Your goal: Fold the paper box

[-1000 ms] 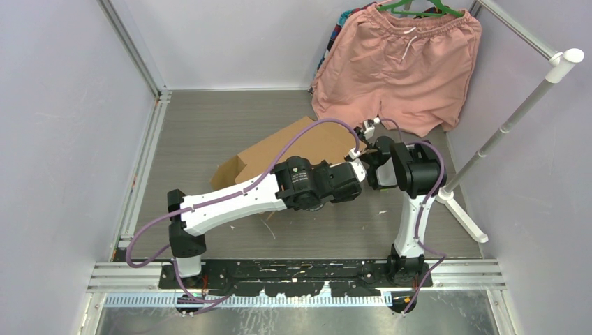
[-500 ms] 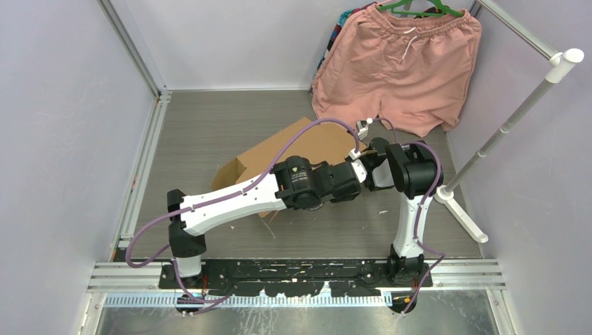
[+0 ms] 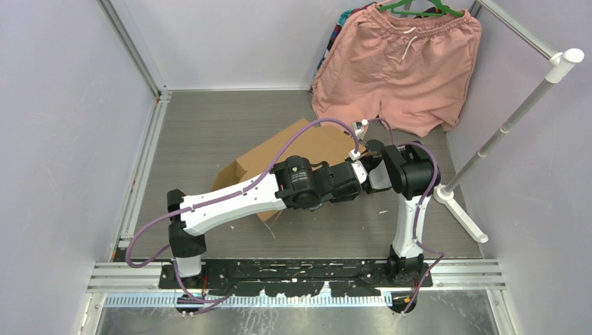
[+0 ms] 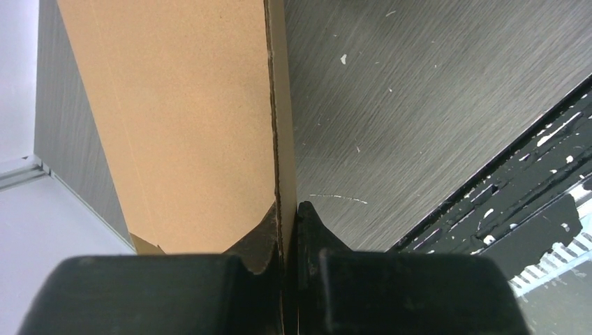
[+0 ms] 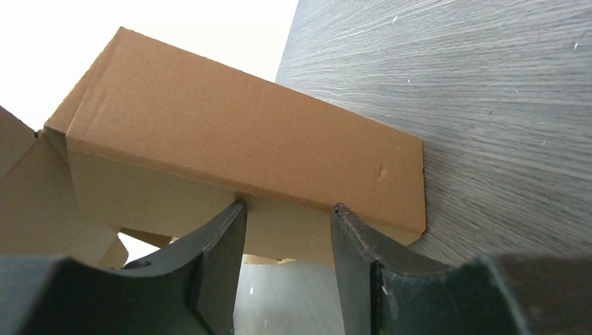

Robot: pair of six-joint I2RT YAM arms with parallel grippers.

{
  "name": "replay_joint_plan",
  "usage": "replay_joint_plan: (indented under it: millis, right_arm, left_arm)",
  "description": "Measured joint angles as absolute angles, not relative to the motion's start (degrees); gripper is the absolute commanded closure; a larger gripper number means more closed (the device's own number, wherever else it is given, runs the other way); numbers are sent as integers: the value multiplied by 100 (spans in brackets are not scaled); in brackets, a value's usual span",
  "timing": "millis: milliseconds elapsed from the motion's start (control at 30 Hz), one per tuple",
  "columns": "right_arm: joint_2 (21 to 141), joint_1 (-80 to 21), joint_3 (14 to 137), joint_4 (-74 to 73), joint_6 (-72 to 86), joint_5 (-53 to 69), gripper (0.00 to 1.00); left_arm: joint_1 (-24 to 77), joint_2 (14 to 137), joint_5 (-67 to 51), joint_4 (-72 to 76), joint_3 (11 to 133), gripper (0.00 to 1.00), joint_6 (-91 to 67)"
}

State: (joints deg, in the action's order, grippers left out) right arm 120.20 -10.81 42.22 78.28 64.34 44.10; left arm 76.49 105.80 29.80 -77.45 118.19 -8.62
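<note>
The brown cardboard paper box lies partly folded in the middle of the table, mostly hidden under both arms. My left gripper is shut on a thin upright edge of the box. My right gripper is open, its fingertips touching the underside of a folded flap of the box, nothing held between them. In the top view both grippers meet at the box's right end, the left and the right close together.
Pink shorts hang on a hanger at the back right. A white rack with a pole and foot stands at the right. A metal rail runs down the left side, and grey walls close in the table.
Both grippers and the box's right end have shifted slightly toward the front. The left grip has stayed on the cardboard.
</note>
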Motion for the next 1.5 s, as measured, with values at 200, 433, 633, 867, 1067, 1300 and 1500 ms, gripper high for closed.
replay_joint_plan:
  millis: [200, 433, 633, 867, 1067, 1300, 1500]
  right_arm:
    - [12009, -1210, 4160, 7828, 5946, 4281, 46]
    - [11983, -1400, 4156, 7822, 5533, 4202, 45]
    - [11983, -1441, 4174, 7822, 5382, 4187, 42]
    - [11983, -1446, 4278, 7813, 5367, 4182, 42]
    - [11983, -1455, 4285, 7800, 5277, 4156, 42]
    - [11983, -1457, 4285, 7800, 5019, 4047, 41]
    - [11983, -1481, 4298, 7800, 4718, 3896, 39]
  left_arm:
    - [7609, 10575, 2788, -7732, 11819, 94, -862]
    - [7428, 10302, 2460, -7537, 11579, 93, -864]
    - [7236, 9907, 2171, -7321, 11297, 93, -864]
    - [7067, 9675, 1806, -7133, 11078, 93, -871]
    - [7019, 9673, 1535, -7035, 11032, 92, -882]
    - [6735, 9651, 1009, -6923, 10989, 91, -910]
    - [6316, 9443, 338, -6707, 10715, 90, -1015]
